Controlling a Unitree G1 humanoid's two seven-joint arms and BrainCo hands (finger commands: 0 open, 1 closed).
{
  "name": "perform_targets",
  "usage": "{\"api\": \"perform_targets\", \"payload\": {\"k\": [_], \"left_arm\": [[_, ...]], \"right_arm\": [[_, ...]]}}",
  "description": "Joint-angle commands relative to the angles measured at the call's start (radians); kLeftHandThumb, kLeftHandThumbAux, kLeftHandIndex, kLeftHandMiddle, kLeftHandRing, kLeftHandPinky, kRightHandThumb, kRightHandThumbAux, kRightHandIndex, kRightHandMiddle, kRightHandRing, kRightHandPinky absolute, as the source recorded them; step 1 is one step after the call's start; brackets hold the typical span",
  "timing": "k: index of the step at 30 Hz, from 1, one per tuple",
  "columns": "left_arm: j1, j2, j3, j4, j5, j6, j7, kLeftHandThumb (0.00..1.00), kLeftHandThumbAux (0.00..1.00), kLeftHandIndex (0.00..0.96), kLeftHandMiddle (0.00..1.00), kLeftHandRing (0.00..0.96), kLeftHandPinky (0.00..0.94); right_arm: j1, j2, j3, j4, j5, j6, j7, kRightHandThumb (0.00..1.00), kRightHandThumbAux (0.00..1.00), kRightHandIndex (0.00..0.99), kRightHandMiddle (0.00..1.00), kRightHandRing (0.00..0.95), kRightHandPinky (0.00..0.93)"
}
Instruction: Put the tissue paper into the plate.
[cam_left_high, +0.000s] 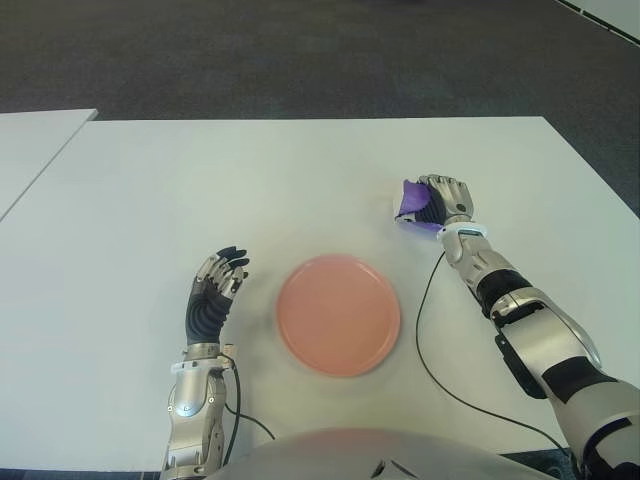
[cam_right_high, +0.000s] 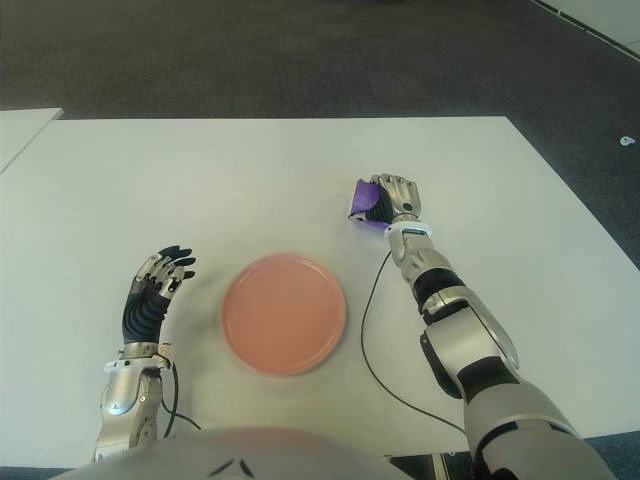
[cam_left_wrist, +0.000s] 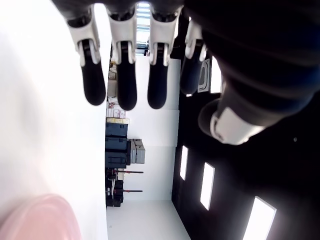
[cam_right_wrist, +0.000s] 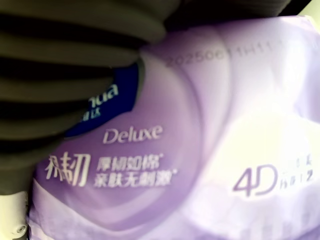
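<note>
Right wrist view is filled almost wholly by the tissue pack (cam_right_wrist: 200, 135), a purple wrapper with lettering reading "Deluxe" in white and "4D" in purple, pressed close against the dark ribbed fingers (cam_right_wrist: 65, 75) of the right hand. In the eye views the right hand (cam_left_high: 440, 203) shows right of centre in the frame, its fingers curled over the pack, which sticks out on the hand's left side as a purple patch; the hand holds it. Whether the pack is touching the bench (cam_left_high: 250, 180) or raised off it cannot be told. The right forearm runs from the hand down toward the lower right corner, and a thin black cable (cam_left_high: 425, 330) trails from the wrist across the bench toward the lower edge.

The plate (cam_left_high: 338, 314), pink and round, sits on the white bench at lower centre of the frame, below and to the left of the right hand and well apart from it. Nothing lies in it.

The left hand (cam_left_high: 214, 293) shows at lower left, just left of the plate and not touching it. Its wrist view shows the fingers (cam_left_wrist: 122, 75) stretched out straight and parted, gripping nothing, with a pale pink curve of the plate's rim in that frame's lower left corner.

Dark carpet (cam_left_high: 300, 60) fills the top of the frame beyond the bench's far edge.
</note>
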Motion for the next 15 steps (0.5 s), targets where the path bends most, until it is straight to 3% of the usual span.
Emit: {"api": "perform_targets", "payload": {"k": [1, 15], "left_arm": [[-0.008, -0.010, 0.002, 0.025, 0.015, 0.006, 0.011, 0.273, 0.649, 0.258, 0.295, 0.315, 0.358], [-0.031, -0.020, 0.008, 0.057, 0.028, -0.006, 0.019, 0.273, 0.632, 0.258, 0.290, 0.311, 0.352]], "right_arm": [[0.027, -0.018, -0.013, -0.062, 0.011, -0.007, 0.026, 0.951, 0.657, 0.393, 0.501, 0.513, 0.721], [0.014, -0.065, -0.014, -0.171, -0.018, -0.015, 0.053, 0.954, 0.655, 0.407, 0.500, 0.497, 0.679]]}}
